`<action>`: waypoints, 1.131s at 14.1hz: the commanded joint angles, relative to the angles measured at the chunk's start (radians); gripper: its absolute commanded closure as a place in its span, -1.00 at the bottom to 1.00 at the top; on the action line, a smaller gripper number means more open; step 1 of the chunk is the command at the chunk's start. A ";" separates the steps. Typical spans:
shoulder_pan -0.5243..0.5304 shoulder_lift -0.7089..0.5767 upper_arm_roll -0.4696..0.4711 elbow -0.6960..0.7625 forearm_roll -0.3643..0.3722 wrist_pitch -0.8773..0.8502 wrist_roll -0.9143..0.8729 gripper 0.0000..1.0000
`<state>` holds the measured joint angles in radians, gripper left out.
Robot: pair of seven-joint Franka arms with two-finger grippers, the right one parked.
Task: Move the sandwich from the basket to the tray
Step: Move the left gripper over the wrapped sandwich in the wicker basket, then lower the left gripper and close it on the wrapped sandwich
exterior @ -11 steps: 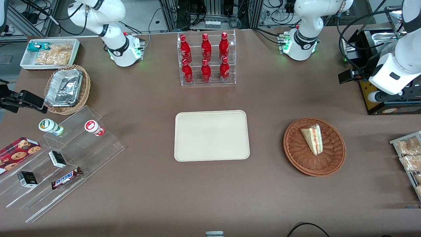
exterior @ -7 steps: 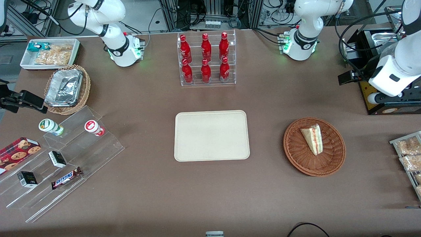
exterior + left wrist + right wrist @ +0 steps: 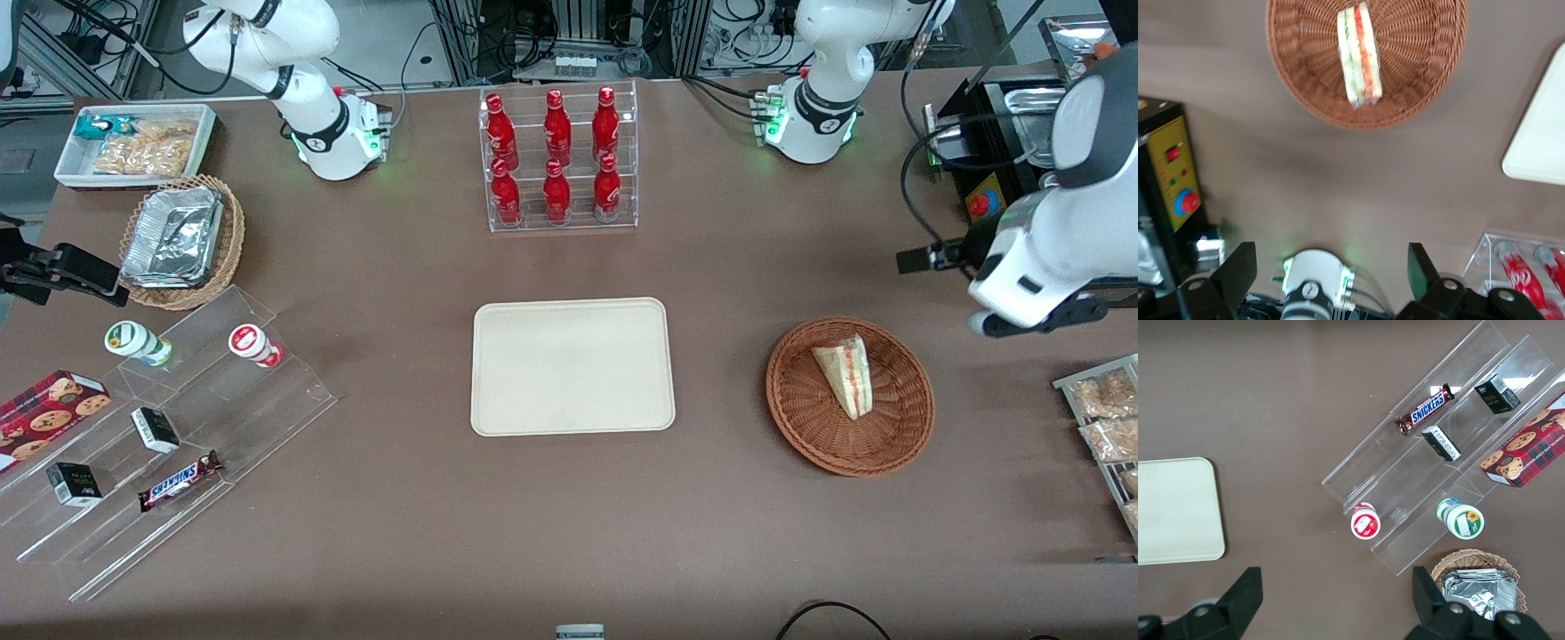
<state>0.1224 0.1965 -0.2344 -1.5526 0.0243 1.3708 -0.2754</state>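
A: Since the earlier frame the working arm is being swung nearer to the front camera and in toward the basket [image 3: 850,396]; its white forearm, which was standing over the black control box [image 3: 1005,133], is now being carried clear of it, so the red button on that box is being exposed.

B: And the end effector [image 3: 1331,273]?

A: It is being held above the bare bench [image 3: 756,267], short of the basket, farther from the front camera than the basket and toward the working arm's end of the bench. In the wrist view its two fingers [image 3: 1238,267] are being seen spread wide apart, released, with nothing between them.

B: Where is the sandwich [image 3: 845,373] being kept?

A: It is lying in the basket, touching the weave, its red and green layers being shown edge-on in the wrist view. It is not being touched by anything. The tray [image 3: 572,366] is lying bare near the middle of the bench, well apart from the basket.

B: So what is being done?

A: By judgement, the approach is being made and no more: nothing is being gripped yet. The end effector is still to be brought over the sandwich and lowered, and a narrow, soft wedge is likely to be crushed if it is clenched too hard.
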 commanded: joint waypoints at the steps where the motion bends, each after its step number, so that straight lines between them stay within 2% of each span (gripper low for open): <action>1: -0.001 -0.034 0.001 -0.197 0.005 0.196 -0.016 -1.00; 8: 0.002 0.017 0.004 -0.487 0.003 0.643 -0.094 -1.00; 16: 0.000 0.161 0.004 -0.503 0.003 0.824 -0.123 -1.00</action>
<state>0.1235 0.3411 -0.2295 -2.0560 0.0245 2.1720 -0.3764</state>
